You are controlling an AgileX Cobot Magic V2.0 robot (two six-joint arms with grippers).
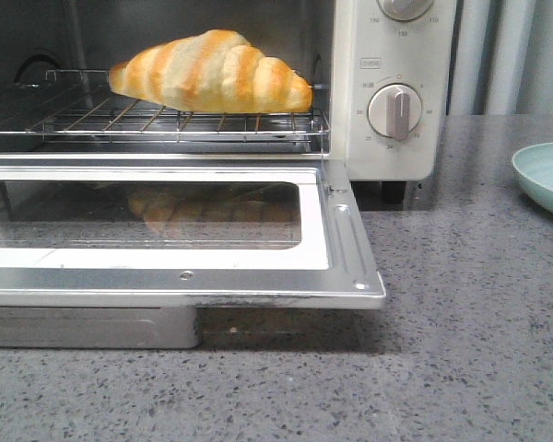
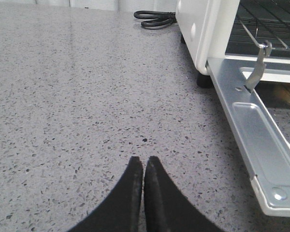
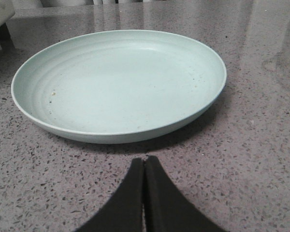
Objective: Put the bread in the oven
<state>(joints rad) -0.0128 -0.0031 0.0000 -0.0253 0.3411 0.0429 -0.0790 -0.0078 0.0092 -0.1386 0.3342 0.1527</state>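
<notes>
The bread [image 1: 212,74], a cream croissant-shaped roll with golden-orange stripes, lies on the wire rack [image 1: 157,120] inside the cream-white oven [image 1: 392,138]. The oven's glass door [image 1: 341,249] hangs fully open and flat. In the left wrist view the oven's side [image 2: 198,29] and its open door [image 2: 251,135] show. My left gripper [image 2: 144,162] is shut and empty over bare counter beside the door. My right gripper [image 3: 145,161] is shut and empty, just short of an empty plate. Neither gripper shows in the front view.
A pale green plate [image 3: 118,84] sits on the grey speckled counter [image 1: 470,304] to the right of the oven; its edge shows in the front view [image 1: 544,175]. A black power cord [image 2: 154,19] lies coiled behind the oven.
</notes>
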